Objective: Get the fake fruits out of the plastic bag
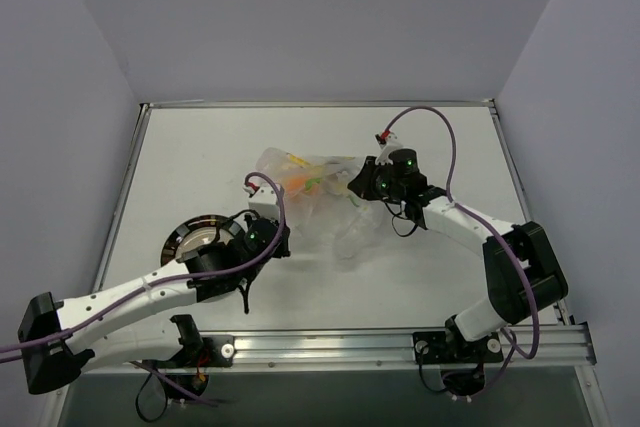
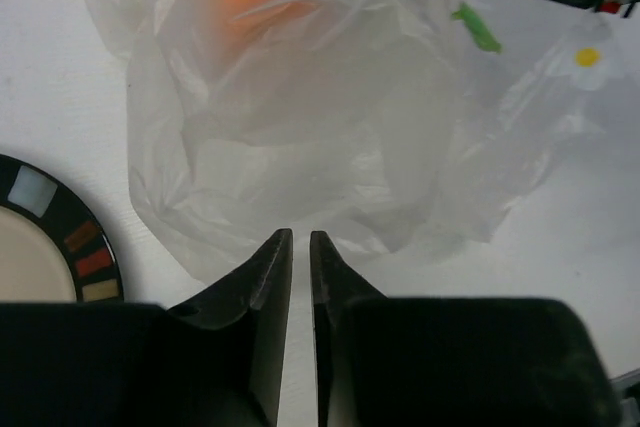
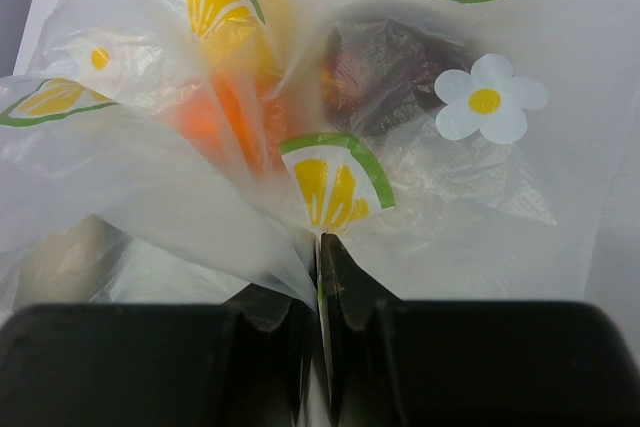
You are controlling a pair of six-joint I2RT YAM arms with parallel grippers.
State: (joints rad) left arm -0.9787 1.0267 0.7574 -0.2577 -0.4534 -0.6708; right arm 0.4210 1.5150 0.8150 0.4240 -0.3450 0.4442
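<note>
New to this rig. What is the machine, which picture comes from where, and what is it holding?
Two robot arms are bolted at the table's near edge, each ending in a two-finger gripper. The wide picture looks down from above and behind: left arm on the left, right arm on the right. The other two come from wrist cameras; the black shapes at the bottom are each gripper's own fingers. On the white table lie a clear plastic bag printed with lemon slices and flowers, and a black-rimmed plate. Through the film show an orange fruit and a dark red fruit. The right gripper pinches the bag's film. The left gripper, nearly closed and empty, sits at the bag's edge.
</note>
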